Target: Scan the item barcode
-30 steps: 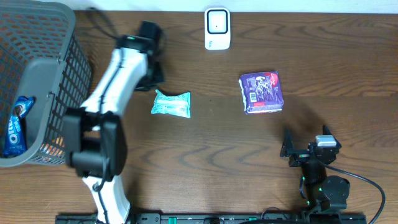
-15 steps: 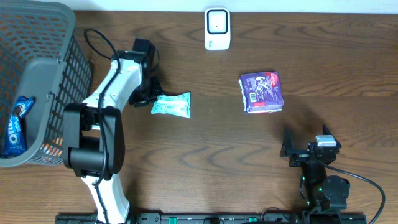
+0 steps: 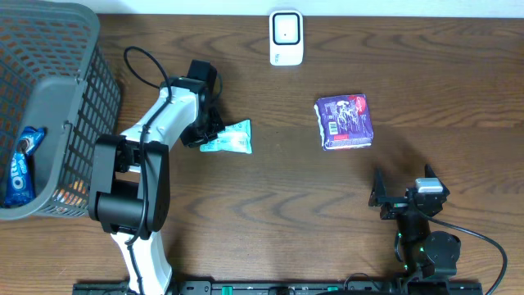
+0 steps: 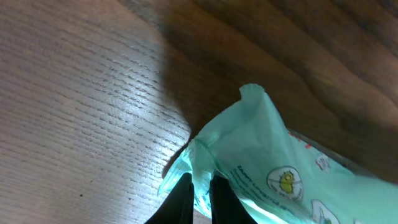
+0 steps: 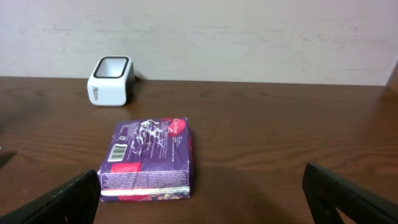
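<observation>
Grasp step: left end effector point(image 4: 200, 194) at packet point(image 4: 267, 155) edge, right end effector point(image 5: 205, 198) open; next, lift toward scanner point(image 3: 286, 37).

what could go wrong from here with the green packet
1. The left gripper is only at the crimped edge of the mint-green plastic packet; it could slip free when lifted.
2. If held by one edge, it may dangle and twist, so the white box scanner might not read it.
</observation>
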